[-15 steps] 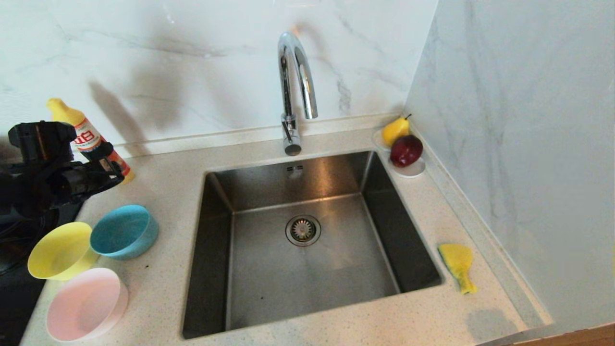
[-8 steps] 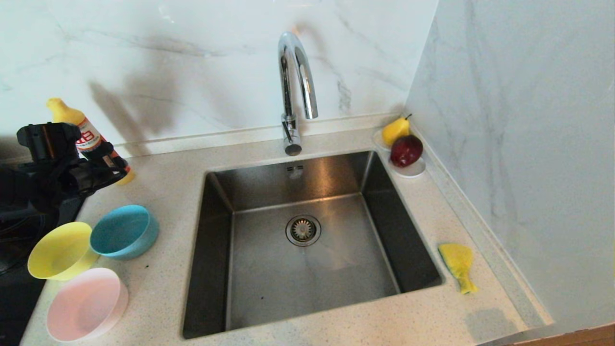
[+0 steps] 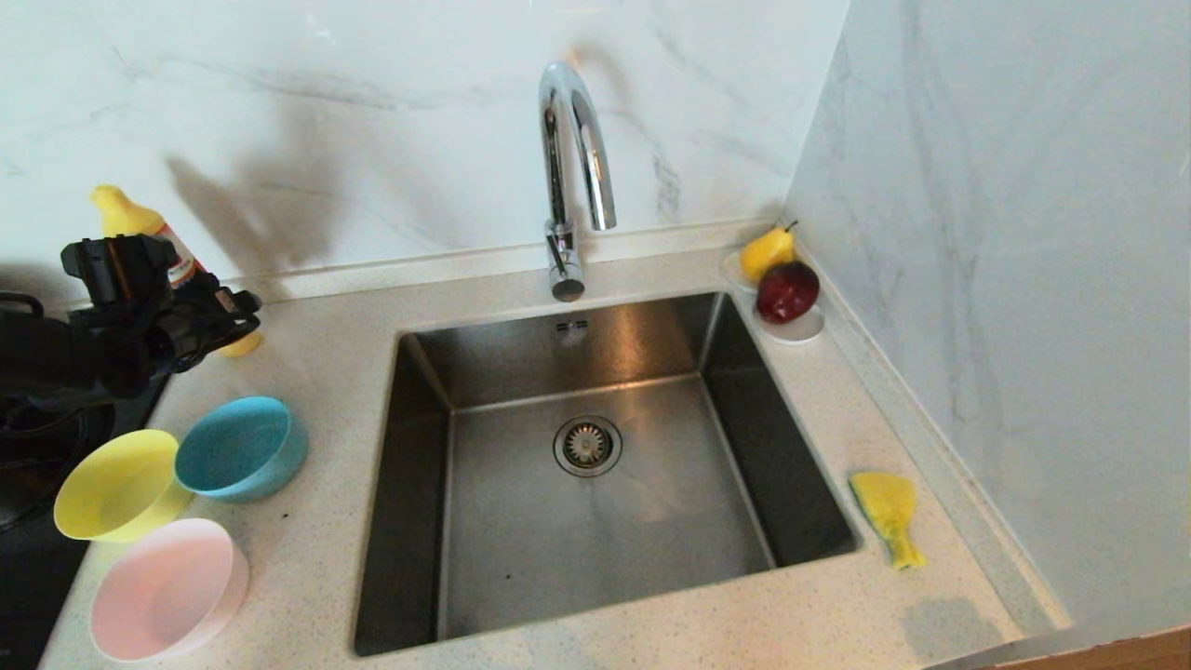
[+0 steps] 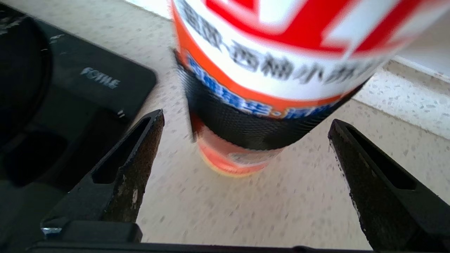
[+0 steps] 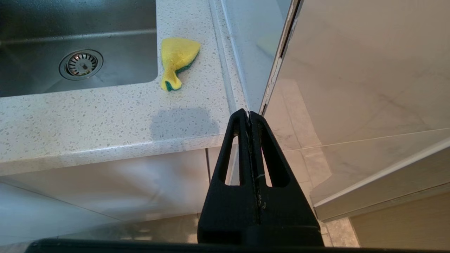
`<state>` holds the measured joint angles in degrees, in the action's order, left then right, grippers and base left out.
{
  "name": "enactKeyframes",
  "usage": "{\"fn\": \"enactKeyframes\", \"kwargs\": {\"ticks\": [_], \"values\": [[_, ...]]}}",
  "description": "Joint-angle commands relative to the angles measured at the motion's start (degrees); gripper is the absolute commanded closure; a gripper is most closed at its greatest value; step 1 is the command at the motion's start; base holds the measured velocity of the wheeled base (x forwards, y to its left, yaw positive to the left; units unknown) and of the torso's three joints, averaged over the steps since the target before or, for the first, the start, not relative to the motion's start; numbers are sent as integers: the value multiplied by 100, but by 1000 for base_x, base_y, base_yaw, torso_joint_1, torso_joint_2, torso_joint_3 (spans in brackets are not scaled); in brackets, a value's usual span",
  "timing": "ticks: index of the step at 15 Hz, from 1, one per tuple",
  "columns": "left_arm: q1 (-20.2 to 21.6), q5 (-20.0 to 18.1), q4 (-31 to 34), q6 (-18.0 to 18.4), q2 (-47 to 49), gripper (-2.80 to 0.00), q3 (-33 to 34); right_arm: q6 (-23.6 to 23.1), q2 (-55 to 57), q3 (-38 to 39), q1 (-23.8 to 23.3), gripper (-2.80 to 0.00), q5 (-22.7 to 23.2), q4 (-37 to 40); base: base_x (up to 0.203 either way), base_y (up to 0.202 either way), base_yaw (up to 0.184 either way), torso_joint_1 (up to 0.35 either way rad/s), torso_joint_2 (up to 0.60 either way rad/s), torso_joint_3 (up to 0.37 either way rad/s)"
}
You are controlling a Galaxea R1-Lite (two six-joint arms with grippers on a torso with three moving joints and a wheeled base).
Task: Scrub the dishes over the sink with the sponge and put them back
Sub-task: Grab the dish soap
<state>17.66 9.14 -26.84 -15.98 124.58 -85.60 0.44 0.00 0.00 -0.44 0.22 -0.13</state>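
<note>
Three dishes stand on the counter left of the sink: a yellow bowl, a light blue bowl and a pale pink bowl. The yellow sponge lies on the counter right of the sink. My left gripper is open behind the bowls. Its fingers stand on either side of an orange-and-white detergent bottle without touching it. My right gripper is shut and empty, parked just off the counter's front right corner, out of the head view.
A chrome tap rises behind the sink. A white saucer with a pear and a red apple sits in the back right corner. A black hob borders the counter's left edge. Marble walls close the back and right.
My left gripper has moved right and toward the back wall, closing in on the detergent bottle and now covering its lower part. Bowls and sponge have not moved.
</note>
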Motion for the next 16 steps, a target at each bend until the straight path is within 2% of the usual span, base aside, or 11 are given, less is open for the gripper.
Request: {"fn": "enactKeyframes", "kwargs": {"ticks": [1,7,16], "values": [[6,15,-23,-4,277,-280,-279,0,9,0,0,0,4,-4,0,0,0,0,0,0],[0,51,-374,51,426,-280,-672,0,9,0,0,0,4,-4,0,0,0,0,0,0],[0,53,-497,16,576,-280,-597,0,9,0,0,0,4,-4,0,0,0,0,0,0]]}}
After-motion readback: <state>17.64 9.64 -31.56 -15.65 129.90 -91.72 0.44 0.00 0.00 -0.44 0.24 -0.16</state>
